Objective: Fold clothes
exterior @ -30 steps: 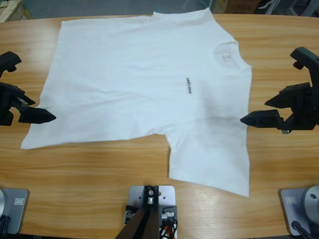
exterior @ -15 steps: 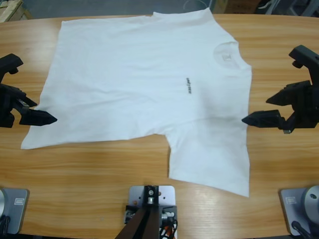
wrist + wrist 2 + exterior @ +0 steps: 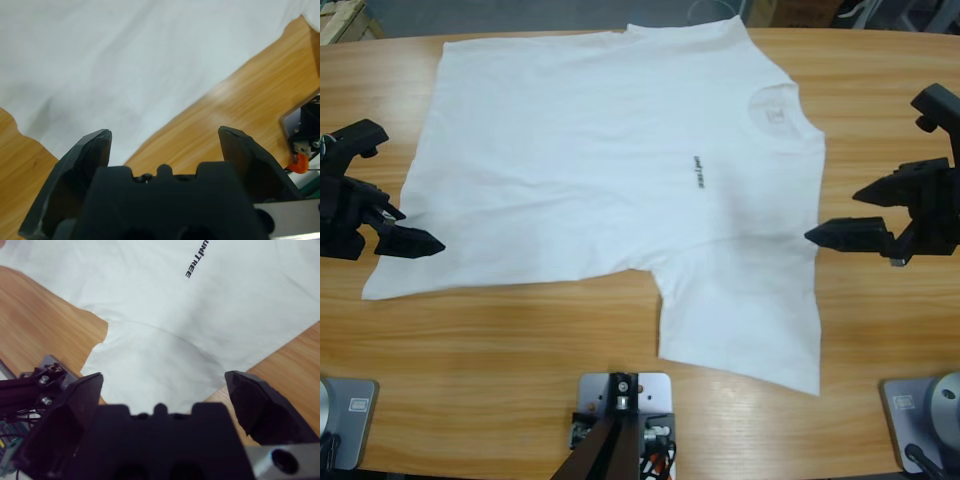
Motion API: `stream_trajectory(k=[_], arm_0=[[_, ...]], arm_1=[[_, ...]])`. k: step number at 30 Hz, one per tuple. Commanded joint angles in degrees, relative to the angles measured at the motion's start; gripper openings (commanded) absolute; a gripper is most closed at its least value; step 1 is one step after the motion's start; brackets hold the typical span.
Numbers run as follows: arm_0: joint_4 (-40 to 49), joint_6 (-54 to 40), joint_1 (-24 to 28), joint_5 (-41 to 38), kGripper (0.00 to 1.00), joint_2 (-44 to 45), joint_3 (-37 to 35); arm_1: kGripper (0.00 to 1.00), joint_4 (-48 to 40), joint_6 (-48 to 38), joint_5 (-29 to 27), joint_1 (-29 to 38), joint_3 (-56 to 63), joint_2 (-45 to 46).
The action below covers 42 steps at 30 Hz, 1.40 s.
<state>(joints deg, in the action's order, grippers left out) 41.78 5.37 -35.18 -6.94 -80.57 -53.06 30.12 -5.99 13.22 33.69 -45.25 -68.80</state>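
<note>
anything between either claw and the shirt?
Nothing visible. Left claw sits open at the shirt hem edge, right claw open at the shoulder edge. Only bare table around them.

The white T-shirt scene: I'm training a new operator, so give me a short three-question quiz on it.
1. True or false: the plain white cotton T-shirt lies spread flat on the long wooden table.
2. Which tool grips fabric: A left tool, B right tool, C neither?
3. Fill in: the dark chest text reads ____.

Key: 1 true; 2 C, both open at the shirt's edges; 3 UNITREE.
</note>
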Motion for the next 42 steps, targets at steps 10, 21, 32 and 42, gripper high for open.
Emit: stream_trajectory(k=[10,21,32,42], arm_0=[[-0.8,-1.4,-0.4,-2.3,0.821,-2.1,1.7],[-0.8,-1.5,-0.5,-2.6,0.821,-1.4,1.8],[-3.7,28.2,3.6,-2.0,0.83,1.3,4.5],[-11.3,35.1,3.6,1.2,0.83,-3.4,8.2]], arm_1=[[0.982,-1.6,-0.4,-0.8,-0.7,3.1,2.7],[0.982,-1.7,-0.4,-0.7,-0.7,3.2,2.5],[0.983,-0.6,-3.4,-0.4,-0.6,1.2,1.8],[0.982,-0.3,-6.8,3.8,-0.7,-0.8,3.4]])
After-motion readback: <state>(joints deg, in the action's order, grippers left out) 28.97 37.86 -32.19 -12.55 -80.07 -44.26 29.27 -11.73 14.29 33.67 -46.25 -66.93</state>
